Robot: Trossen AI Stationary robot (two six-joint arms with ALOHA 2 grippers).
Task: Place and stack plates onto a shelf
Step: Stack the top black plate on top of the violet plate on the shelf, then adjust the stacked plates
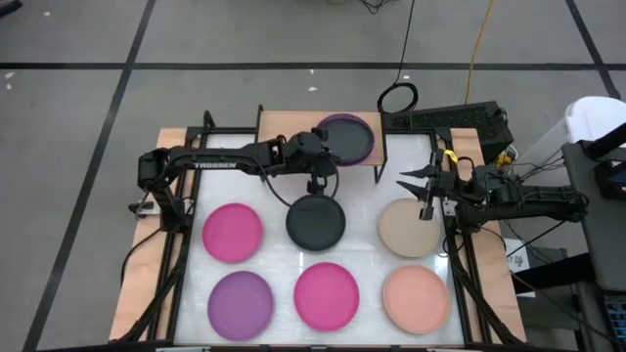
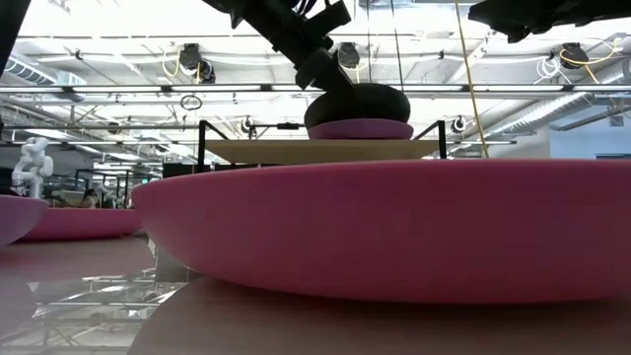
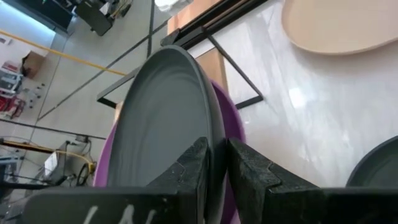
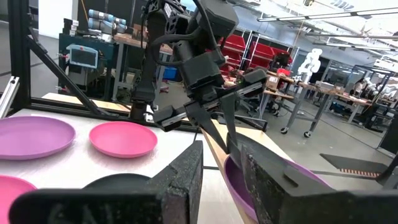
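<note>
Light wood marks the shelf (image 1: 293, 125) at the far edge of the table (image 1: 367, 256), and everything else is placed from it. On the shelf's right half lies a purple plate (image 1: 354, 125) with a dark grey plate (image 3: 168, 118) on top of it. The left gripper (image 1: 315, 149) reaches over the shelf, its two fingers (image 3: 189, 171) standing on either side of that grey plate's rim, gripping it. Just in front of the shelf, on the table, sits another dark grey plate (image 1: 315, 222), with a magenta plate (image 1: 233, 232) to its left and a beige plate (image 1: 406, 229) to its right. Farther from the shelf lie a purple plate (image 1: 240, 303), a second magenta plate (image 1: 327, 294) and a salmon plate (image 1: 416, 298). The right gripper (image 1: 423, 196) hangs above the beige plate, right of the shelf, holding nothing; its fingers (image 4: 180, 180) stand a little apart.
</note>
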